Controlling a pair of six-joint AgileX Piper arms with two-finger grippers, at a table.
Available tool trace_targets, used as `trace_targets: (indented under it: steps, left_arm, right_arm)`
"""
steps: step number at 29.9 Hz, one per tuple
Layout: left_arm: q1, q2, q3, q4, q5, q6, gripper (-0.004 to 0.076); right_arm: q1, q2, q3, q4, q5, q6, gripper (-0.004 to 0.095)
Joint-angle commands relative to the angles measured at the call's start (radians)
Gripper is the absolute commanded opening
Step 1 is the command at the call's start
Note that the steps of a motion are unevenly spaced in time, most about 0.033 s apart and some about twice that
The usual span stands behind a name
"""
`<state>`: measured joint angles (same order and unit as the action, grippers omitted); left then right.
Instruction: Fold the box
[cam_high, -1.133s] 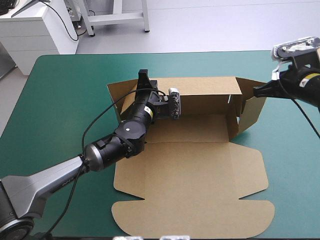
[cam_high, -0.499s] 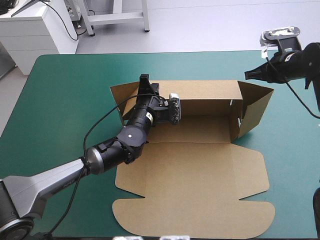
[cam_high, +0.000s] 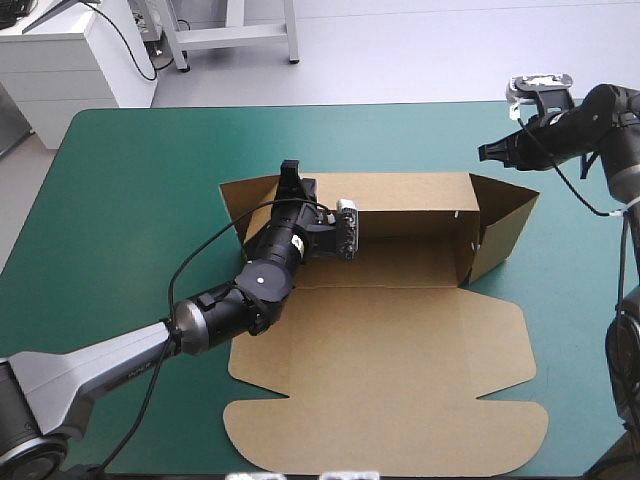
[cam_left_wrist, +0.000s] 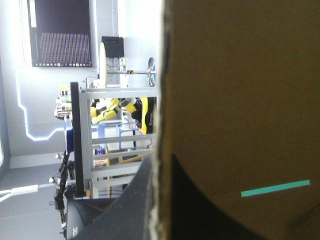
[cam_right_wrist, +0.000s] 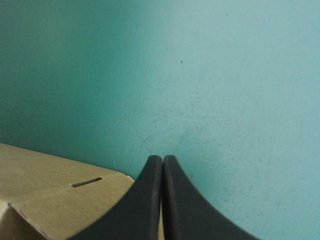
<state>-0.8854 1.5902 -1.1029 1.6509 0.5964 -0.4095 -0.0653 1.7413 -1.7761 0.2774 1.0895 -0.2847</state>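
Note:
The brown box lies mid-table with its back wall raised, both side flaps standing, and the lid flat toward the front edge. My left gripper is at the back wall's left corner. In the left wrist view its black fingers pinch the board's edge. My right gripper is shut and holds nothing, hovering beyond the box's far right corner. The right wrist view shows its tips over the teal-green cover, beside a slotted piece of board.
Bare teal-green cover stretches left of the box and along the far edge. The table's right edge lies a short way past the right flap. The lid's rounded front flap reaches almost to the front edge.
My right gripper came down and moved left. The box's back wall sank slightly, with the left gripper still on it.

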Motion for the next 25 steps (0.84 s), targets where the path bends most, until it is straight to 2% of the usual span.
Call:
trace_targets:
  steps: [1,11,19,25]
  left_arm:
    - [-0.004,-0.029,-0.023,0.034,0.09,-0.015,-0.0008]
    - [-0.004,-0.009,-0.023,0.036,0.069,-0.02,-0.0008]
    - [-0.004,-0.009,-0.023,0.038,0.068,-0.02,-0.0008]
    - [-0.004,-0.009,-0.023,0.038,0.071,-0.02,-0.0008]
  right_arm:
    - [-0.007,-0.035,-0.034,0.044,-0.04,-0.019,-0.0021]
    - [-0.007,-0.004,-0.034,0.018,-0.017,-0.033,-0.0021]
    - [-0.007,0.015,-0.034,0.044,0.146,-0.063,-0.0021]
    - [-0.007,-0.014,-0.02,0.109,0.156,-0.07,-0.0021]
